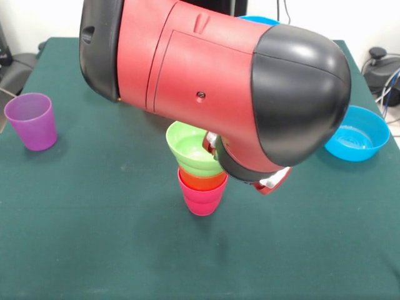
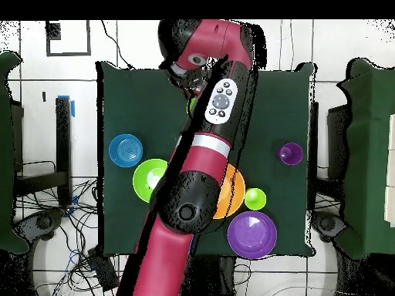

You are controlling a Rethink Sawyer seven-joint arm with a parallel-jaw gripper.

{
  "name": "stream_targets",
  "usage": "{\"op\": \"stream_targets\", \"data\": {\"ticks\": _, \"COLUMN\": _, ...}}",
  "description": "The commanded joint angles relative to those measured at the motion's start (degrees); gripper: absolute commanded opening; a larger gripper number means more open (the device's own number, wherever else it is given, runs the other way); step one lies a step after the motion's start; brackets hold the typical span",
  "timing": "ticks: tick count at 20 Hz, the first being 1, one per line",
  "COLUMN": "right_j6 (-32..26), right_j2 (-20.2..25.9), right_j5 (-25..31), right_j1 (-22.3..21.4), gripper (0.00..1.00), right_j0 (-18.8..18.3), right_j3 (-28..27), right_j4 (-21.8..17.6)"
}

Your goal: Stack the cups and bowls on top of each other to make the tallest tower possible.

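Front view: the red and black arm fills the upper middle of the picture and comes down over the tower. The tower stands on the green table near its middle: a red-pink cup lowest, an orange cup nested in it, and a lime green cup on top, mouth up and tilted a little. The gripper is partly hidden behind the wrist; one fingertip shows at the green cup's rim and the other right of it below the wrist, so the fingers are spread wide. A purple cup stands upright, well apart from the gripper, by the table's edge. A blue bowl sits on the other side of the arm, well apart too.

Overhead view: the arm lies across the table, hiding the tower and gripper. Clear of it lie a blue bowl, a medium lime green bowl, a large orange-yellow bowl partly under the arm, a small lime green bowl, a purple bowl and the purple cup.
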Motion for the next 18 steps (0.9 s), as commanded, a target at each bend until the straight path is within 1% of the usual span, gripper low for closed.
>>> {"op": "stream_targets", "data": {"ticks": 1, "right_j6": -5.88, "right_j2": 2.63, "right_j5": -5.25, "right_j1": -2.16, "gripper": 1.0, "right_j0": 1.21, "right_j3": 0.3, "right_j4": -2.56}}
{"op": "stream_targets", "data": {"ticks": 6, "right_j6": -5.97, "right_j2": 3.11, "right_j5": -4.72, "right_j1": -3.38, "gripper": 1.0, "right_j0": 1.61, "right_j3": 0.59, "right_j4": -3.56}}
{"op": "stream_targets", "data": {"ticks": 12, "right_j6": -6.33, "right_j2": 0.49, "right_j5": -2.62, "right_j1": -4.6, "gripper": 1.0, "right_j0": 0.67, "right_j3": -0.42, "right_j4": -1.97}}
{"op": "stream_targets", "data": {"ticks": 18, "right_j6": -6.32, "right_j2": -1.02, "right_j5": -0.55, "right_j1": -6.01, "gripper": 1.0, "right_j0": 0.52, "right_j3": -0.77, "right_j4": -1.55}}
